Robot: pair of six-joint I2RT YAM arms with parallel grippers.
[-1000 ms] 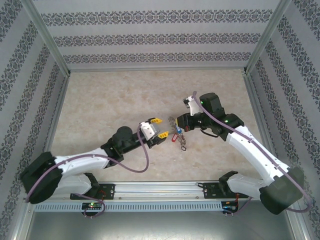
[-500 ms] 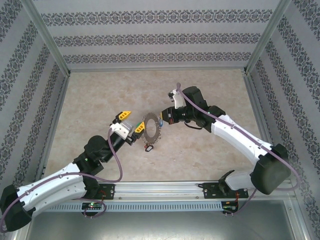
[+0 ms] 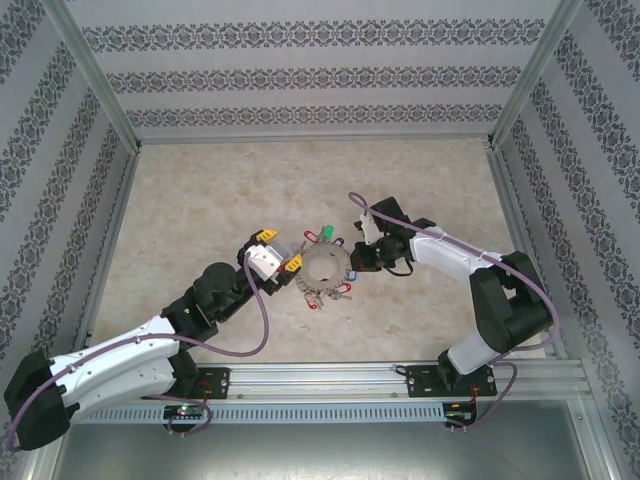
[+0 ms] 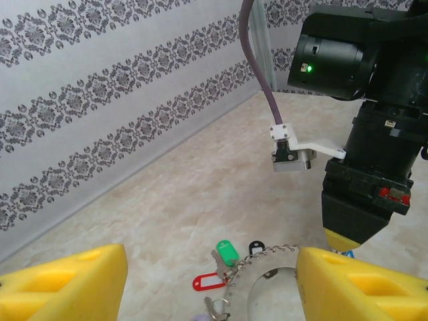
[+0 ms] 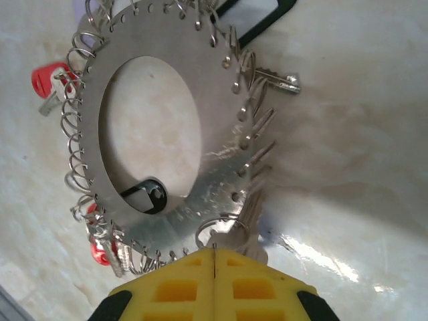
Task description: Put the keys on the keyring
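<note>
Keyring is lying flat mid-worktop, sitting between the two hands. Starting nearest: rail is running along the near edge, carrying both arm bases. Left arm is reaching high over the worktop, pointing up and right. Right arm is bending at the elbow and pointing left.

Left hand is hovering well above the keyring's left rim, with its yellow fingers standing wide apart. No fingertip is touching the ring.

Right hand is holding its fingers pressed together, tips sitting at the keyring's right rim over a small wire loop. Whether it is pinching a key there, cannot tell.

Keys are fanning out round the ring on wire loops. Red tags are lying on the near side. A blue bit is sitting just beside the right hand's tips, too small to read. A black tag is showing through the ring's open centre. A green tag is lying on the far side.

Beyond that, marbled worktop is running back to patterned walls.
</note>
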